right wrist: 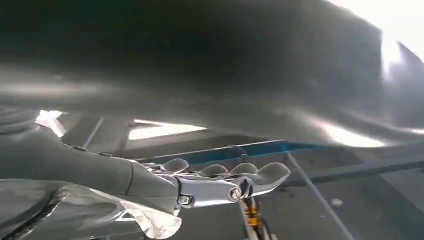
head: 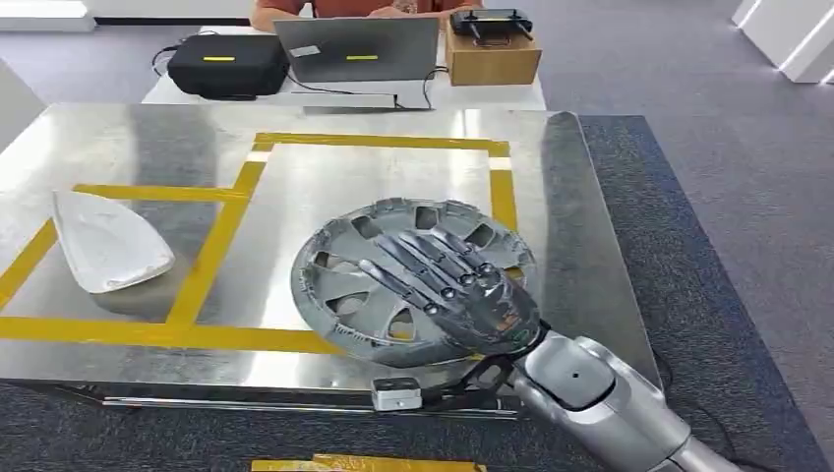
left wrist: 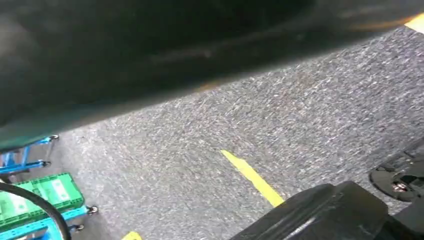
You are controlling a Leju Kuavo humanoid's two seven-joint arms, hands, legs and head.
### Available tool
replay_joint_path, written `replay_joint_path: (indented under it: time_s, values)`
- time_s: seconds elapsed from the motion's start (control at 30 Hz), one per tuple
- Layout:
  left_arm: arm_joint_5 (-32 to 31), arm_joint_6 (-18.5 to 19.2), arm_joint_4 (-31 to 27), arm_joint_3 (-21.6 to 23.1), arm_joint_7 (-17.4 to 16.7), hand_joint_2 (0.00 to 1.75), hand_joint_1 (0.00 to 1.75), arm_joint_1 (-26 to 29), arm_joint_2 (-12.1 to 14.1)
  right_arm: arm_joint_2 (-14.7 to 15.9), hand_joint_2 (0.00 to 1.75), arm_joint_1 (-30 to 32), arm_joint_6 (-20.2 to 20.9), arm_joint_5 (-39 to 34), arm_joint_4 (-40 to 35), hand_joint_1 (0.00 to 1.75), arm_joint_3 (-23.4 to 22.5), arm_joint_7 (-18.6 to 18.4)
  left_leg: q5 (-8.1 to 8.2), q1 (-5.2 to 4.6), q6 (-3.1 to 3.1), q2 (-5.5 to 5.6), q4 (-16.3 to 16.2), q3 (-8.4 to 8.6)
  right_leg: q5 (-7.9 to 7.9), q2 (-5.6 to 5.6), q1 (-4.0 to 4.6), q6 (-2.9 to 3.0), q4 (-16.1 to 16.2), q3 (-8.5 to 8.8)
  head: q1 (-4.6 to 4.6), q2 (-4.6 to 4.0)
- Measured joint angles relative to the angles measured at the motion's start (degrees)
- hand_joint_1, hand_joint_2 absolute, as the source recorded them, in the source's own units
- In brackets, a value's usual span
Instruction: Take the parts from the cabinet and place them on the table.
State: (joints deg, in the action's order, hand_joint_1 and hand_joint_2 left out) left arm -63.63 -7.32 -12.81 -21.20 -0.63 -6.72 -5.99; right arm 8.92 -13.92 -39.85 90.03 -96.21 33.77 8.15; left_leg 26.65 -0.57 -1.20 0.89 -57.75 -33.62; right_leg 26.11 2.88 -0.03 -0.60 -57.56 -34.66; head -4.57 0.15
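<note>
Under the right hand (head: 462,290), fingers spread flat, unclasped: hubcap (head: 364,275) on table (head: 128,147).

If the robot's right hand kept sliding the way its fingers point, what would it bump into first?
The right hand lies on the hubcap, fingers pointing up-left across the table. Beyond the hubcap's rim lies bare metal and yellow tape; nothing else seems in line, though depth is unclear.

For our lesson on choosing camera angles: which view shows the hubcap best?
The head view: the whole hubcap shows on the metal table, with the right robot hand lying across it. The right wrist view gives a close, blurred grey surface, perhaps the hubcap. The left wrist view looks at carpet.
</note>
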Motion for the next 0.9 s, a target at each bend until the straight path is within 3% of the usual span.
replay_joint_path:
  time_s: [0.4, 0.9]
  values:
    - [-1.7, 0.0, 0.0, 1.0, 5.6, 0.0, 0.0, -2.8, -1.9, 1.1, 0.0, -1.2, 0.0, 0.0, 0.8, 0.0, 2.0, -2.0, 0.0, 0.0, 0.0, 0.0, 0.0, 0.0, 0.0, 0.0, -0.01, -0.01, 0.0, 0.02, -0.02, 0.0]
    - [-2.1, 0.7, 0.0, 1.7, 4.5, 0.0, 0.0, -3.5, -2.6, 1.6, 0.0, -3.2, 0.0, 0.0, 2.7, 0.0, 4.2, -5.0, 0.09, -0.15, -0.11, 0.01, -0.1, -0.03, -0.02, -0.01, -0.11, -0.05, 0.0, 0.02, 0.0, 0.0]
